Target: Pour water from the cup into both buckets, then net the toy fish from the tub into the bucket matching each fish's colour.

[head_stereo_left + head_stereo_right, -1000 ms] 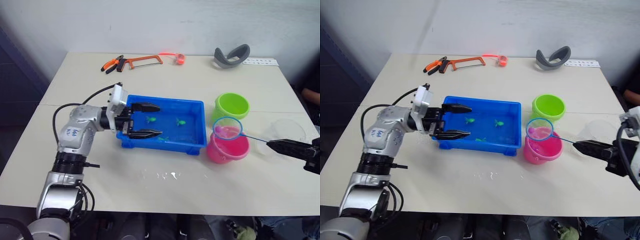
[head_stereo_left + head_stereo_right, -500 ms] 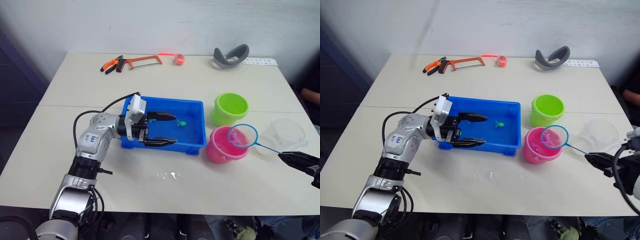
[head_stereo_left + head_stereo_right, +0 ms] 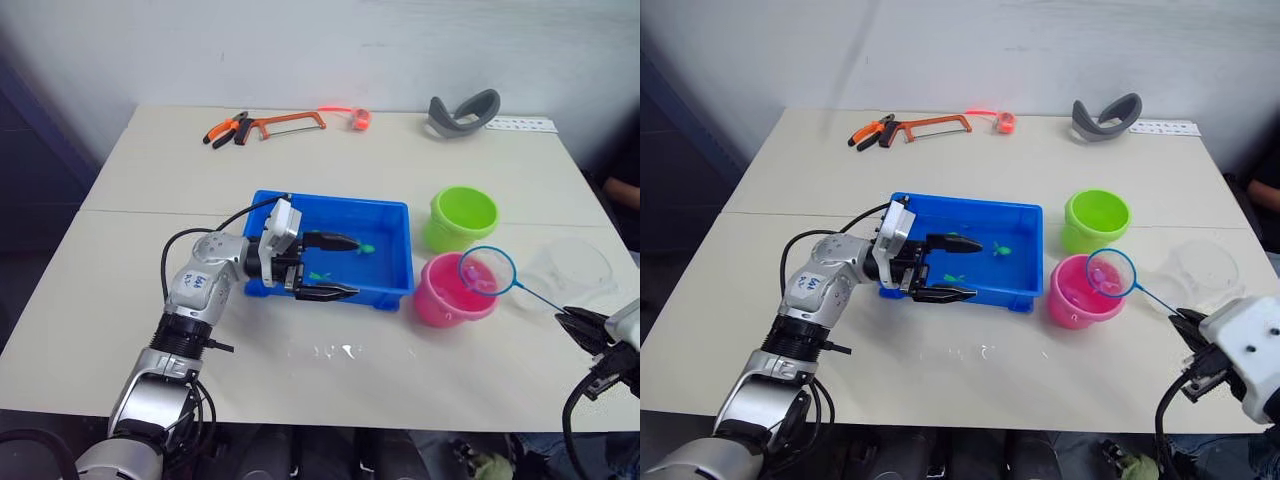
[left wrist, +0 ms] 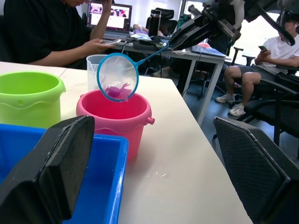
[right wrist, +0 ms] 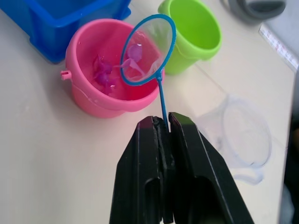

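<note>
The right gripper (image 5: 163,128) pinched the net (image 5: 148,49) at the right of the frame, a pink fish (image 4: 116,90) inside. It hovered over the pink bucket (image 3: 452,293). The left gripper (image 3: 340,266) gaped over the tub (image 3: 385,215).

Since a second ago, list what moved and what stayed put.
The left claw, open, pushed further across the blue tub. The right claw, shut on the net, pulled back, shifting the hoop to the pink bucket's far side. Both buckets, the green one included, and the cup stayed put.
</note>
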Controlling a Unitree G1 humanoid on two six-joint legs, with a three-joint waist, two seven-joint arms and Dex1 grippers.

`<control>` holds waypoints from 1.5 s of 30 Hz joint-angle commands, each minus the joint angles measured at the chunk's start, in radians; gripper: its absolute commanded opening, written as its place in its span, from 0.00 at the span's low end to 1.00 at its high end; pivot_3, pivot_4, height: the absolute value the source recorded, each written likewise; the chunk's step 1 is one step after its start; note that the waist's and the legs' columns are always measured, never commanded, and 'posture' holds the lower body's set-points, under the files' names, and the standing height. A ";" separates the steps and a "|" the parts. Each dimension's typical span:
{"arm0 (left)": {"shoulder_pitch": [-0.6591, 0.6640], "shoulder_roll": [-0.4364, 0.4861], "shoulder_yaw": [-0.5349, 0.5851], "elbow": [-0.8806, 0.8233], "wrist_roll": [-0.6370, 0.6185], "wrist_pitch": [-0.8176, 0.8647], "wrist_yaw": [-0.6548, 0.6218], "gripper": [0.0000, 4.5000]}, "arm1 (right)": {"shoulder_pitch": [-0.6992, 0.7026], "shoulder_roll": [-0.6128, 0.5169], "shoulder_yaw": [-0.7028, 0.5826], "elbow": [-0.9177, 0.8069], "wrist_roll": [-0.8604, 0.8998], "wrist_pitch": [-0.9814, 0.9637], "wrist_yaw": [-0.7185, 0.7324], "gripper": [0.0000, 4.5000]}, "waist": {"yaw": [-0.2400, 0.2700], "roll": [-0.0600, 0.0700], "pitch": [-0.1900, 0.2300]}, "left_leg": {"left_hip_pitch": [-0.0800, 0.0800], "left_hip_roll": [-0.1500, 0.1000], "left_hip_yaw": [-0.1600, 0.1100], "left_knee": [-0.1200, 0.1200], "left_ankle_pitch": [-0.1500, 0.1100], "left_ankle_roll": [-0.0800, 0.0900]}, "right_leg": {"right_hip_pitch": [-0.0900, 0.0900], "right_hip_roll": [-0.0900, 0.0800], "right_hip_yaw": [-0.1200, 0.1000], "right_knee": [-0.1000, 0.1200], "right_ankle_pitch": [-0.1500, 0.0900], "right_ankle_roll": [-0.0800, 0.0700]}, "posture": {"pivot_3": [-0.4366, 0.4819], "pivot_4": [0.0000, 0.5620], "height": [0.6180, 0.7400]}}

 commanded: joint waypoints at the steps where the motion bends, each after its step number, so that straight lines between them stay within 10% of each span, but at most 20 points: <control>1: -0.021 -0.017 0.006 0.015 0.001 -0.024 -0.008 0.98 | 0.081 0.096 0.168 0.046 -0.441 -0.460 0.055 0.00 | -0.002 0.000 0.000 | 0.001 0.000 0.001 0.000 0.000 0.000 | 0.000 0.000 0.001 0.000 0.000 0.000 | 0.48 0.27 1.00; 8: -0.015 -0.022 0.015 0.020 0.002 -0.035 0.001 0.98 | 0.062 0.161 0.305 0.257 -0.964 -1.002 -0.043 0.00 | -0.011 0.000 0.000 | 0.003 0.000 0.002 0.000 0.000 -0.001 | 0.000 0.002 0.004 0.001 0.000 0.000 | 0.48 0.27 1.00; 16: 0.014 -0.017 0.021 -0.014 -0.010 -0.023 0.009 0.98 | -0.028 0.216 0.309 0.390 -1.284 -1.202 -0.244 0.00 | -0.012 0.000 0.000 | 0.004 0.001 0.003 0.000 0.001 -0.002 | 0.000 0.003 0.006 0.001 0.000 0.000 | 0.48 0.27 1.00; 20: 0.025 -0.009 0.034 -0.026 -0.019 -0.021 0.010 0.98 | -0.061 0.243 0.318 0.380 -1.163 -1.174 -0.213 0.00 | -0.012 0.000 0.000 | 0.004 0.002 0.003 0.000 0.001 -0.003 | 0.000 0.004 0.006 0.001 0.000 -0.001 | 0.48 0.27 1.00; 26: 0.060 0.014 0.126 0.012 -0.059 -0.067 -0.008 0.98 | -0.141 0.253 0.421 0.171 -0.490 -0.675 -0.011 0.00 | -0.017 0.001 0.000 | 0.005 0.004 0.002 0.001 0.001 -0.003 | 0.001 0.004 0.005 0.004 0.000 -0.002 | 0.48 0.27 1.00; 36: 0.175 0.148 0.344 -0.029 -0.092 -0.103 0.083 0.98 | -0.566 -0.049 0.482 0.175 0.155 0.023 -0.054 0.00 | -0.015 0.001 -0.001 | 0.004 0.002 -0.001 0.002 0.001 -0.001 | 0.001 -0.007 0.002 0.004 -0.001 -0.003 | 0.48 0.27 1.00; 41: 0.281 0.198 0.408 -0.105 -0.092 -0.104 0.144 0.98 | -0.878 -0.126 0.675 0.293 0.122 0.161 -0.100 0.00 | -0.020 0.001 0.000 | 0.003 0.002 -0.001 0.001 0.001 -0.001 | 0.000 -0.008 0.000 0.004 -0.001 -0.003 | 0.48 0.27 1.00; 45: 0.354 0.243 0.434 -0.163 -0.081 -0.092 0.183 0.98 | -1.049 -0.223 0.986 0.400 -0.234 -0.036 0.006 0.00 | -0.014 0.001 0.000 | 0.000 0.001 -0.001 0.001 0.000 -0.001 | -0.001 -0.008 -0.002 0.002 -0.001 -0.003 | 0.48 0.27 1.00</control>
